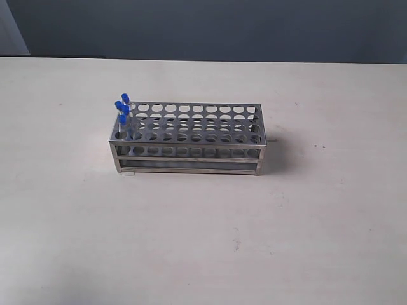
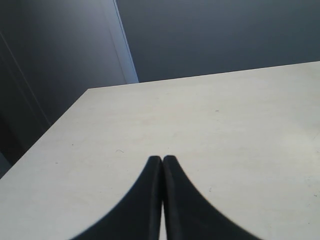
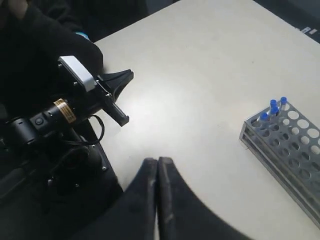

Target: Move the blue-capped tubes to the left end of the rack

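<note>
Four tubes [image 1: 121, 119] with blue caps were seen in the rack [image 1: 191, 152]. All of them were gathered in the holes at its left end, close to each other and about upright. Their caps were raised a little above the top plate. The rack was placed on the desk [image 1: 203, 241], well apart from every edge in view, and its long side was laid parallel to the far edge. No gripper was shown in the exterior view.

In the left wrist view, the left gripper [image 2: 161, 160] was found pressed together, tip against tip, with nothing caught between the fingers. It was held over a bare part of the desk, and a corner of the desk was visible beyond the tips. Behind that corner a dark wall [image 2: 225, 35] was seen.

In the right wrist view, the right gripper [image 3: 157, 162] was also pressed together and nothing was pinched in it. It was held close to one edge of the desk, well apart from the rack and the tubes. At the same edge the left arm [image 3: 65, 107] was seen, black with a white part.
</note>
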Tool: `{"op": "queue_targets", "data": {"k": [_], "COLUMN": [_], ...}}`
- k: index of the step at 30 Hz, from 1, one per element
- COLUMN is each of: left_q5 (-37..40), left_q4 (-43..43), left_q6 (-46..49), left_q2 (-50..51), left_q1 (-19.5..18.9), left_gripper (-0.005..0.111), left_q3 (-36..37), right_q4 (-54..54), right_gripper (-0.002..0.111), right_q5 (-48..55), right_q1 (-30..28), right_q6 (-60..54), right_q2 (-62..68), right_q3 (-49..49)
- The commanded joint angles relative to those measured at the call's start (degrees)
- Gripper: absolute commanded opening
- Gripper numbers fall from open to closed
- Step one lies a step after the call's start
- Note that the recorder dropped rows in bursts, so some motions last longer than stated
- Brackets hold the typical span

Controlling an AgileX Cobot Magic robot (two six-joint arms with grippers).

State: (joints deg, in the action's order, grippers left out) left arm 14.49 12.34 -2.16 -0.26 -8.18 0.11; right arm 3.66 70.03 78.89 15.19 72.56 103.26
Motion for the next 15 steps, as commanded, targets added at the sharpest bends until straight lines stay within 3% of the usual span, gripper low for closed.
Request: {"op": "queue_targets", "data": {"k": [1, 4, 7, 11, 15], "left_q5": [-0.78, -0.78, -0.78, -0.78, -0.78], "left_q4": [0.00, 0.00, 0.00, 0.00, 0.00], "left_q6": [-0.20, -0.20, -0.20, -0.20, -0.20], "left_q2": [0.26, 0.26, 0.26, 0.26, 0.26], "left_q1": [-0.22, -0.22, -0.22, -0.22, -0.22], "left_gripper": [0.000, 0.000, 0.000, 0.000, 0.000], "left_q3": [-0.11, -0.11, -0.11, -0.11, -0.11], "right_q4": [-0.74, -5.88, -16.37, -32.74, -40.71], "right_gripper": [-0.001, -0.001, -0.001, -0.001, -0.001], "right_q5": [-0.07, -0.07, -2.39, -10.75, -16.92], "right_q1": [-3.30, -8.43, -16.63, -31.87, -45.46], "right_q6": [-0.01, -3.24, -16.83, -37.36, -49.49], "right_q2": [-5.47, -9.14, -14.36, -25.80, -39.28], "right_q3": [-0.12, -0.40, -5.16, -20.69, -38.64]}}
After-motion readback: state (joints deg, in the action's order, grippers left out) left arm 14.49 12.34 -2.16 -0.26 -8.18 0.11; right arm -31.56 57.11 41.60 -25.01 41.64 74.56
